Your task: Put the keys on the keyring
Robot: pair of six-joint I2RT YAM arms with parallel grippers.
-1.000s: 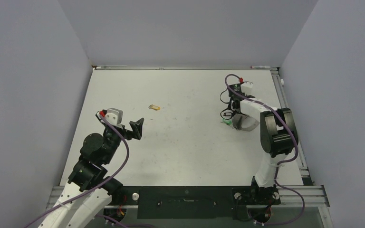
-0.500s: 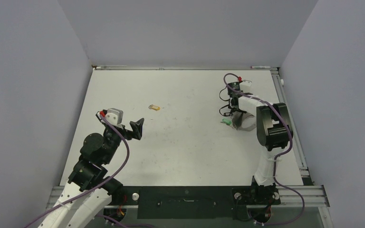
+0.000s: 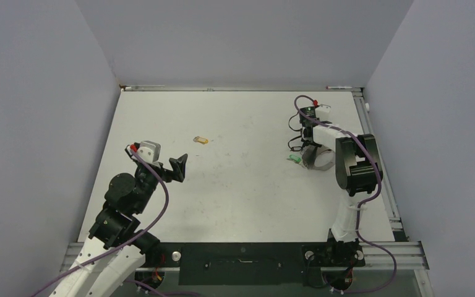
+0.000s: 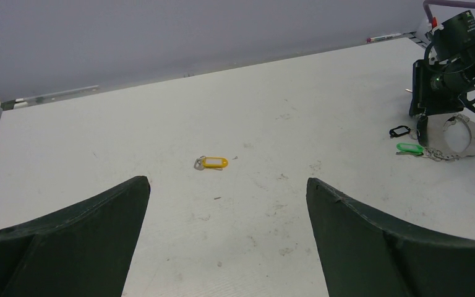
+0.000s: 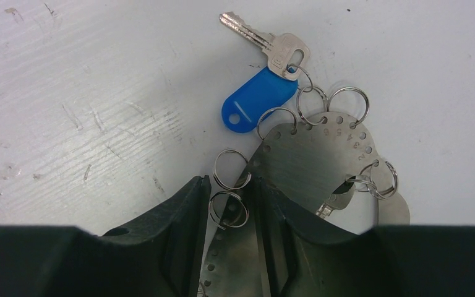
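Observation:
The keyring [image 5: 321, 154] is a curved silvery metal band with a row of small holes and several small split rings. It lies at the right of the table [image 3: 319, 162]. A blue-tagged key [image 5: 258, 100] hangs from one ring. A green tag [image 3: 294, 158] on a chain and a black tag [image 4: 399, 131] lie beside the band. My right gripper [image 5: 230, 180] points down, its jaws closed to a ring's width on the band's edge and one split ring [image 5: 227, 209]. A yellow-orange tag [image 3: 201, 140] lies alone at mid-table. My left gripper [image 4: 227, 181] is open and empty, well short of that tag.
Grey walls stand close on the left, back and right of the white table [image 3: 241, 192]. A metal rail [image 3: 235, 88] runs along the far edge. The right arm's elbow [image 3: 355, 167] rises just beside the keyring.
My right gripper has shifted slightly toward the far edge, and the band has shifted a little with it. The left arm and the yellow-orange tag have not moved.

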